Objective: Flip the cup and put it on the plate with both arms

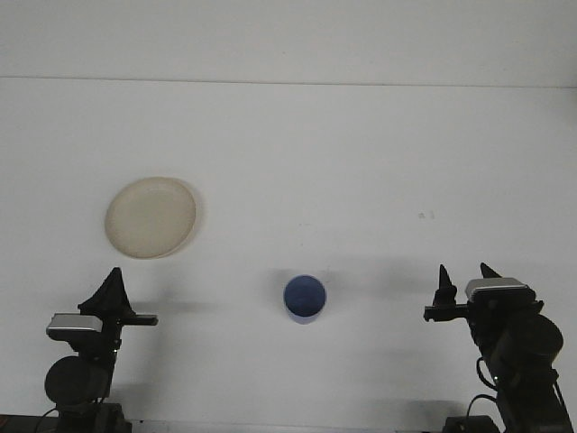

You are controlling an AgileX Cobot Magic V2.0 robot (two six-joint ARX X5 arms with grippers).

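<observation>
The right gripper (464, 280) shows jaws spread and empty; the left gripper's (113, 290) jaws are closed. The blue cup (305, 299) stands mouth-up on the counter (343, 162), well apart from the cream plate (150, 216)

Plain white table (297, 144) here, with a cream plate (151, 216) sitting on the left and a blue cup (305, 299) standing mouth-up near the middle, well apart.

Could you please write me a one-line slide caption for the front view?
Blue cup stands on the white table, beige plate far left, left gripper and right gripper both low at the near edge.
</observation>
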